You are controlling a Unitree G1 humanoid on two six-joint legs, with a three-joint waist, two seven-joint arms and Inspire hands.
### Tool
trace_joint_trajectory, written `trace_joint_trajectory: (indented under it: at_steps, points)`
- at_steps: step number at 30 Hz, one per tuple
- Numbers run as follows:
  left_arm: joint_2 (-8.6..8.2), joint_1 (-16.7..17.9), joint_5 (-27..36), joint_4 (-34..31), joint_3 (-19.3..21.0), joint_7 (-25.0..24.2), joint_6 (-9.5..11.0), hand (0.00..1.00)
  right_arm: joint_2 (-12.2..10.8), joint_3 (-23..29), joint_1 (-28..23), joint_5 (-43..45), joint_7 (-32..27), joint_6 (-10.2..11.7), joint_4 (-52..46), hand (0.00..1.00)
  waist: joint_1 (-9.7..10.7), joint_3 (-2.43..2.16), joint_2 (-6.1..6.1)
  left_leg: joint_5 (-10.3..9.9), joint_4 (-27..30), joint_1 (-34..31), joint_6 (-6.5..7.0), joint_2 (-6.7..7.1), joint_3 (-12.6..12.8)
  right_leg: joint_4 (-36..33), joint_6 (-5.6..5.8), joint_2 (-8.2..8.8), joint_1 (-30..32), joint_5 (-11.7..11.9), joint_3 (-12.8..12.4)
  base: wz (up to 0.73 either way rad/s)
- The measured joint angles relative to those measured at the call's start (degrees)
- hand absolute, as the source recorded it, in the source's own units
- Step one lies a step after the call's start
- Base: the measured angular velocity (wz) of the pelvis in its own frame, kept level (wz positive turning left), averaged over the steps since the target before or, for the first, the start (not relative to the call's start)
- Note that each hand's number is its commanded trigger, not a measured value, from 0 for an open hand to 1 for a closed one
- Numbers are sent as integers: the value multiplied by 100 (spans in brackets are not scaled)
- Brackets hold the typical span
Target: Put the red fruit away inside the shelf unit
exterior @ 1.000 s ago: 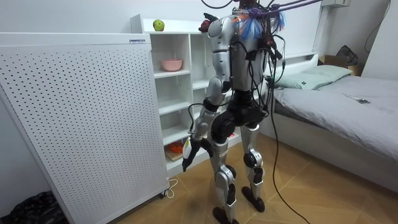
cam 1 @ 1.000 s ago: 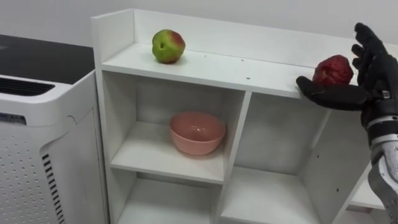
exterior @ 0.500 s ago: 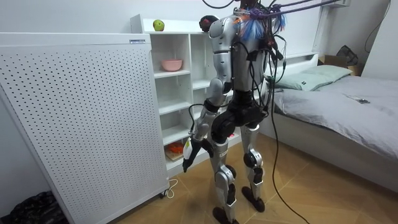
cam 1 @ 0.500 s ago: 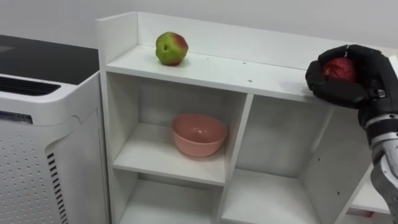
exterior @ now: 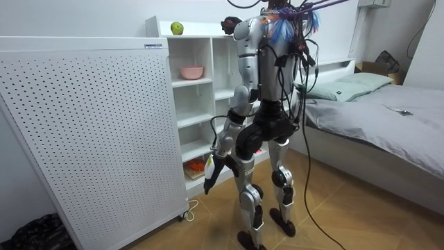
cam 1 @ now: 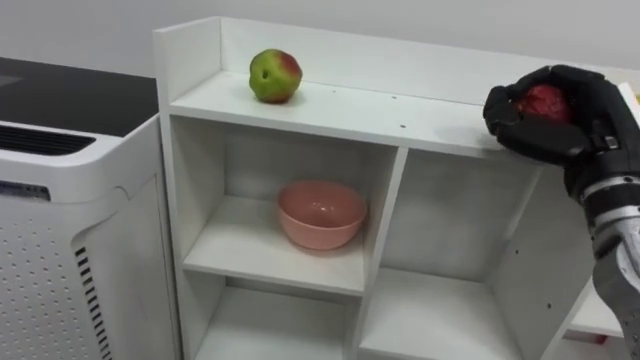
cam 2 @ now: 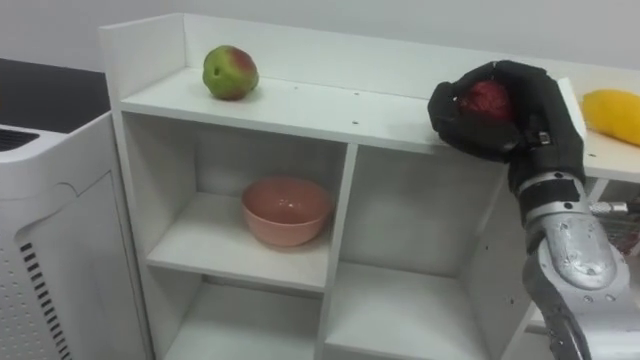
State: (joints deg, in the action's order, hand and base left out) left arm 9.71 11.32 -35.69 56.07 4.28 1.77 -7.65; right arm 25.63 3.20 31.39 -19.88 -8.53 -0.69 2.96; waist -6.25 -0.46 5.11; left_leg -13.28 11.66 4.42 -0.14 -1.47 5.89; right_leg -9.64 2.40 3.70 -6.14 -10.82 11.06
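Observation:
A dark red fruit (cam 1: 543, 103) sits in my right hand (cam 1: 548, 140), whose fingers and thumb curl round it partway along the white closet's top shelf (cam 1: 350, 110). I cannot tell whether the fruit still rests on the shelf. A green and red apple (cam 1: 274, 76) stands on the same shelf near its left end. A yellow fruit (cam 2: 612, 110) lies just right of my right hand (cam 2: 500, 140). My left hand (exterior: 210, 173) hangs beside my thigh in the room view. I stand facing the closet.
A pink bowl (cam 1: 321, 213) sits in the upper left compartment. A white appliance (cam 1: 60, 200) stands against the closet's left side. In the room view a perforated white panel (exterior: 83, 139) is at the left and a bed (exterior: 374, 118) at the right.
My right hand, open beside the red fruit a second ago, has curled its fingers round it. The apple and bowl have not moved.

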Motion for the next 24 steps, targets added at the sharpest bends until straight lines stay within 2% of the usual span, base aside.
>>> trace_joint_trajectory:
  at_steps: [3, 5, 8, 11, 13, 15, 19, 21, 24]
  points:
    - [4, 26, 1, 0, 0, 166, 1, 0, -21, -140, -295, 67, 3, -5, -571, 100, 3, -19, -34, 0, -3, 76, 0, 1, -9, 7, 0, -2, -70, 0, -26, 0]
    - [3, 47, 2, 0, 1, 254, 4, 0, -113, -197, -408, 227, 64, -10, -783, 100, 14, -17, -36, 0, -7, 123, 0, 0, -7, 7, 0, -5, -109, 0, -88, -5]
    - [4, 64, 10, 0, 0, 281, 10, 0, -128, -215, -605, 222, 189, -67, -1207, 100, 34, -15, -38, 0, -20, 119, 0, 5, 0, 6, 0, -4, -87, 0, -154, -3]
    - [3, 75, 30, 77, -41, 305, 9, 0, -209, -351, -709, 102, 349, -55, -1585, 100, 43, 7, -68, 0, -23, 119, 0, -1, 8, -3, 0, -12, -91, 0, -167, -4]
    - [-7, 75, 30, 90, -122, 304, 10, 0, -328, -441, -762, 98, 488, -61, -1689, 100, 62, 22, -89, 1, -12, 115, -1, -6, 9, -16, -5, -17, -97, 3, -171, 0]
    - [-33, 71, 28, 128, -124, 304, 22, 0, -596, -486, -916, 93, 693, -62, -1843, 100, 61, 25, -93, 2, -25, 113, -7, -22, 17, -20, -23, -32, -99, 15, -179, 0]
    - [-56, 139, 23, 138, -349, 411, 47, 0, -816, -663, -1034, -69, 928, -42, -2182, 100, 101, 25, -124, 4, 4, 0, -10, -29, 16, -29, -31, -35, -9, 25, -162, 0]
    - [-63, 100, 31, 201, -488, 444, 48, 0, -860, -808, -1102, -105, 1038, 25, -2100, 100, 100, 29, -167, 5, 33, -27, -11, -35, 19, -31, -32, -42, 27, 45, -172, 0]
    - [-88, -22, 252, 319, -638, 570, 60, 0, -1124, -951, -1468, -128, 1198, 70, -1660, 100, 105, 43, -218, 5, 116, -178, -10, -41, 17, -52, -35, -41, 152, 50, -165, 0]
